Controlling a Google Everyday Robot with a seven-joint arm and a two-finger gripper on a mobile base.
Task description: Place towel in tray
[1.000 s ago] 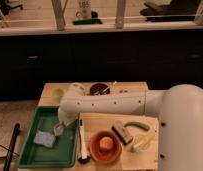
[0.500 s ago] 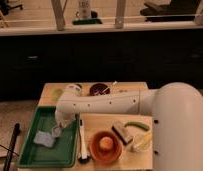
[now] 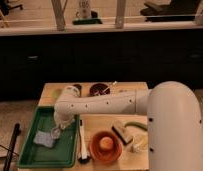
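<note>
A pale blue towel (image 3: 45,138) lies crumpled inside the green tray (image 3: 30,152) at the table's left. My white arm reaches left across the table, and the gripper (image 3: 57,131) hangs over the tray, just right of and slightly above the towel, close to or touching its edge.
An orange bowl (image 3: 107,146) holding a small round thing stands at the front middle. A black-and-white tool (image 3: 82,141) lies beside the tray. A brush (image 3: 122,131), a green item (image 3: 137,125), a yellow-white item (image 3: 140,142) and a dark bowl (image 3: 100,90) are on the wooden table (image 3: 96,120).
The arm has swung a little further over the tray and the gripper has shifted slightly; the towel stays in the tray.
</note>
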